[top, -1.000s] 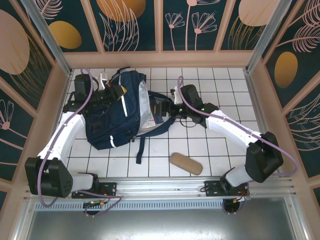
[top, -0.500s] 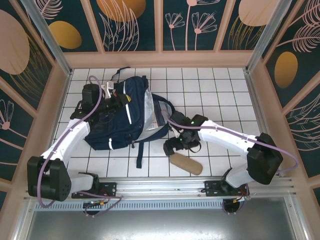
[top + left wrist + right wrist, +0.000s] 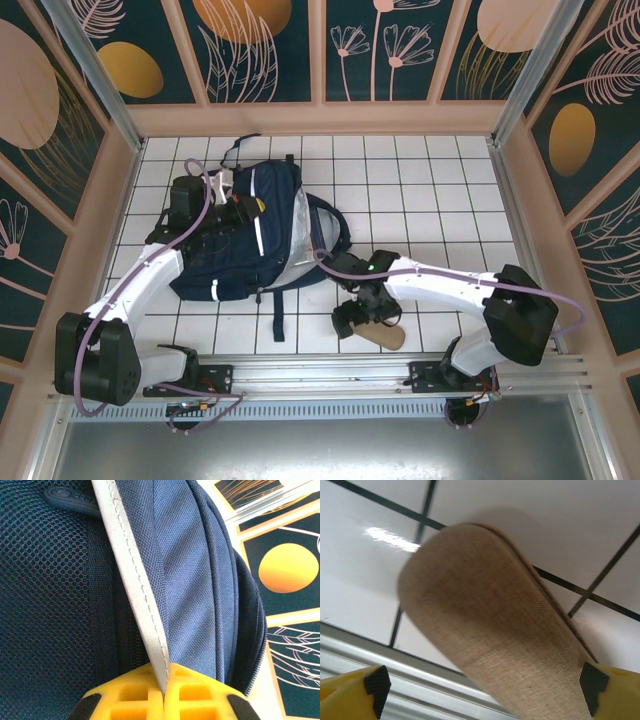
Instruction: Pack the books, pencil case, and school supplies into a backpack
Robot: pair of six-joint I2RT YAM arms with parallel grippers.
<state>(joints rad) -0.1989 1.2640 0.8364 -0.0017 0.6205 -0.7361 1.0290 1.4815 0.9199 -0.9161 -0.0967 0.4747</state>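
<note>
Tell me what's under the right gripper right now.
The tan case lies flat on the white tiled table, directly below the open right gripper. From above, the gripper covers the case's left end.

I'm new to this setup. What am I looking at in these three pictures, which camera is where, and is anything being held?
Two robot arms are bolted at the near edge of a white tiled table. The overhead picture looks down from above and behind them; the other two come from a camera on each wrist, so the yellow tips there are that hand's own fingers. A navy backpack lies on the left, a tan case near the front. The left hand is shut on the backpack's fabric at a white stripe. The right hand is open, close above the case, not gripping it.
</note>
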